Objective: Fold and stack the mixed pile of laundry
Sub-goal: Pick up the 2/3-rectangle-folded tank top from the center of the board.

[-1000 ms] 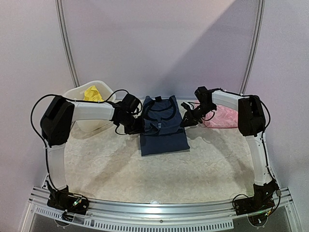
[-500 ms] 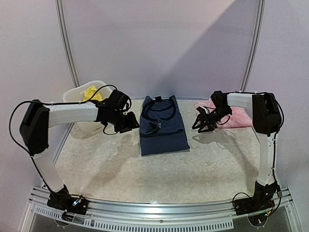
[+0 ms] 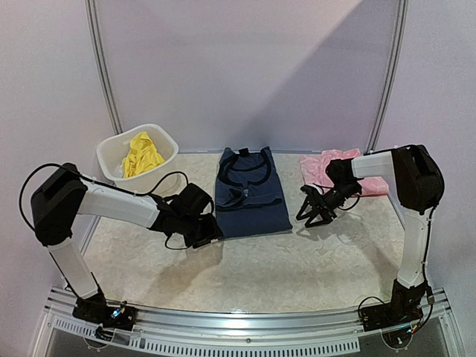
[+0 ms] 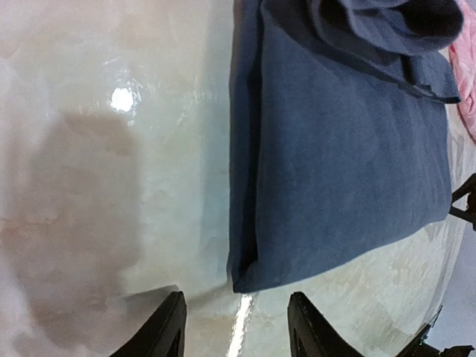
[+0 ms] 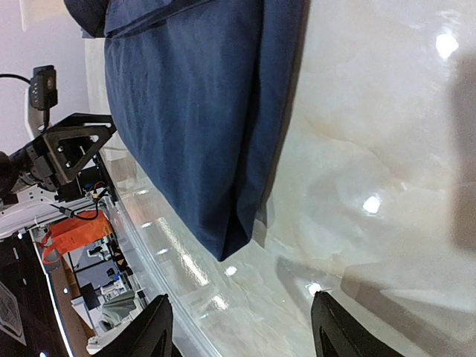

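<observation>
Navy top [image 3: 251,192] folded mid-table, long axis running away from us; left gripper [image 3: 206,232] nearer, by its near-left corner, right gripper [image 3: 314,213] beside its right edge. Wrist views: we see both jaws parted, holding nothing, navy corner just ahead.

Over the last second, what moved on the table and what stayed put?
Both arms let go of the folded navy sleeveless top and pulled back toward the near edge. The left gripper now sits off its near-left corner, the right gripper off its right side, fingers open and empty. The top, the pink ruffled piece and the yellow piece in the white plastic tub stayed put.
</observation>
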Motion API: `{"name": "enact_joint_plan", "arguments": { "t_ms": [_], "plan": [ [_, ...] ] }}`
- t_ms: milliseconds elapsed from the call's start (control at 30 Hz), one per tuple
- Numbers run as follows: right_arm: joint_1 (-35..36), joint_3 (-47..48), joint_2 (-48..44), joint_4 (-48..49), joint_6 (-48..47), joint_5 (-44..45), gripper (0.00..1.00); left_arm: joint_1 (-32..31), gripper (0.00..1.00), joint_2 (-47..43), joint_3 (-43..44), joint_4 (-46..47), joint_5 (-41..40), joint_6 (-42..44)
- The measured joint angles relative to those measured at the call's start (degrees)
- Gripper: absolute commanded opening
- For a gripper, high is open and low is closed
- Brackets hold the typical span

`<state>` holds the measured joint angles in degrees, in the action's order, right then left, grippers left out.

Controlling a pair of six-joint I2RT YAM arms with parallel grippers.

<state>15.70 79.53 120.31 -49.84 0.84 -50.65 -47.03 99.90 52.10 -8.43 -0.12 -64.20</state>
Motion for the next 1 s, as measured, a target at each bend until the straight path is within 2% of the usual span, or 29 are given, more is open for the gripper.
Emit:
{"name": "enact_joint_plan", "arguments": {
  "t_ms": [333,667,800,1000],
  "plan": [
    [2.7,1.2,4.3,2.4,3.7,-3.6,0.54,0.0,0.4,4.8,-0.4,11.2,-0.3,-7.1],
    [3.1,2.3,6.1,3.5,6.5,-6.0,0.46,0.2,0.32,5.6,-1.2,14.6,0.6,-10.2],
    [3.3,2.4,7.1,4.2,7.5,-7.9,0.44,0.5,0.33,5.6,-1.5,15.1,0.9,-10.9],
    [3.5,2.4,7.7,4.9,8.4,-9.0,0.42,0.7,0.41,5.4,-1.5,14.9,1.6,-11.1]
  ]
}}
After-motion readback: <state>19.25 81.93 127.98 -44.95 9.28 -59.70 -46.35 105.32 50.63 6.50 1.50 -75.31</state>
